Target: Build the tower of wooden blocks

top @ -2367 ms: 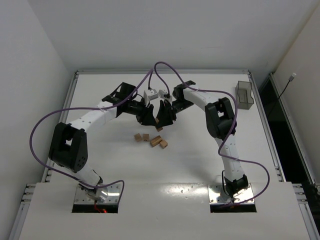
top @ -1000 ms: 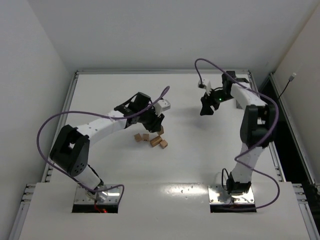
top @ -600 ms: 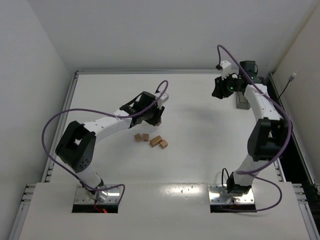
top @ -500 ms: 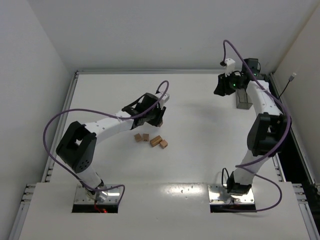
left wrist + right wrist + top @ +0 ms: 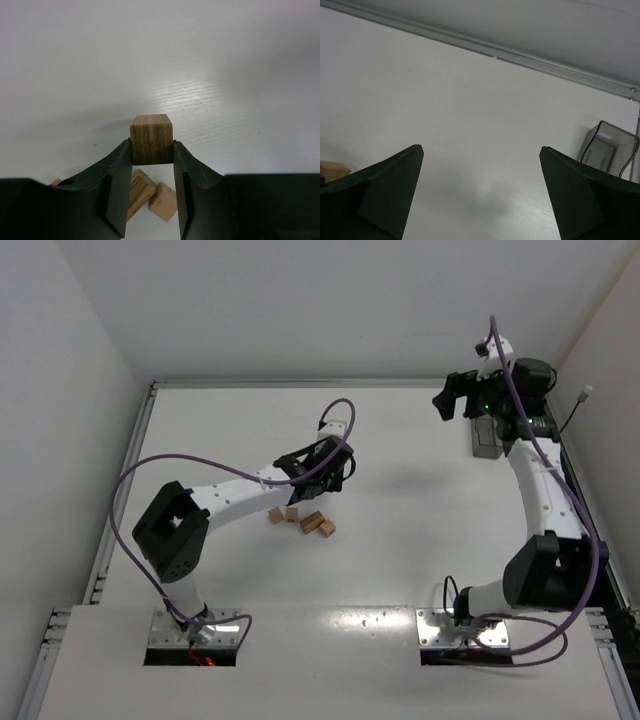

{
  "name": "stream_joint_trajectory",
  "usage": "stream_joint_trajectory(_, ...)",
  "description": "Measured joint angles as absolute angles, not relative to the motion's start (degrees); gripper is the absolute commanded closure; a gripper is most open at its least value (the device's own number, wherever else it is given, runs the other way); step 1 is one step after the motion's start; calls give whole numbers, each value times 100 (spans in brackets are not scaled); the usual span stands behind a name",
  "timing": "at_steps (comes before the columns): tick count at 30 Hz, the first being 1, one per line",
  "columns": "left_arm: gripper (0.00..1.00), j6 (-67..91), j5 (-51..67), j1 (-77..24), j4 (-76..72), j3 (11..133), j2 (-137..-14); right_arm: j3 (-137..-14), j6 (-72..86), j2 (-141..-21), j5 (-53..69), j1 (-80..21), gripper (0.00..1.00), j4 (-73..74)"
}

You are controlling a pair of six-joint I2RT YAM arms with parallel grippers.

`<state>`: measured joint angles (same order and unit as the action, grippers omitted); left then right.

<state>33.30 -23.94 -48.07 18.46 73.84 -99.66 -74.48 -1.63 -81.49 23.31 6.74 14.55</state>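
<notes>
My left gripper (image 5: pixel 336 470) hangs over the table's middle, shut on a brown wood block (image 5: pixel 151 139) pinched between its fingertips (image 5: pixel 120 170). Under it, several loose wood blocks lie flat on the table (image 5: pixel 400 500): two small cubes (image 5: pixel 282 513), a short brick (image 5: pixel 311 522) and another cube (image 5: pixel 327 528). The left wrist view shows two of them below the jaws (image 5: pixel 150 196). No tower shows in any view. My right gripper (image 5: pixel 448 400) is raised at the far right corner, wide open with nothing in it (image 5: pixel 481 150).
A translucent grey bin (image 5: pixel 486 437) stands at the far right corner, partly behind the right arm, and shows in the right wrist view (image 5: pixel 610 149). A metal rail (image 5: pixel 300 384) edges the table's far side. Purple cables loop off both arms.
The right arm swung from the table's middle up to the far right corner and its jaws opened wide. The left gripper shifted right, still shut on the block.
</notes>
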Motion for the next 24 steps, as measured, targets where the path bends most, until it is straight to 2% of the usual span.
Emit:
stream_joint_trajectory(3, 100, 3640, -2587, -4803, 1925, 7384, -9988, -7859, -40, -8578, 2624, 952, 0, 1791)
stream_joint_trajectory(7, 100, 3940, -2768, -4801, 2086, 7397, -10119, -8261, -14, -9142, 2408, 816, 0, 2248)
stream_joint_trajectory(15, 100, 4274, -2902, -4753, 2209, 7498, -10512, -8003, 60, -8895, 1535, 510, 0, 2427)
stream_joint_trajectory(24, 100, 4449, -2853, -4331, 2279, 7655, -10842, -7789, 207, -8705, 1260, 482, 0, 2294)
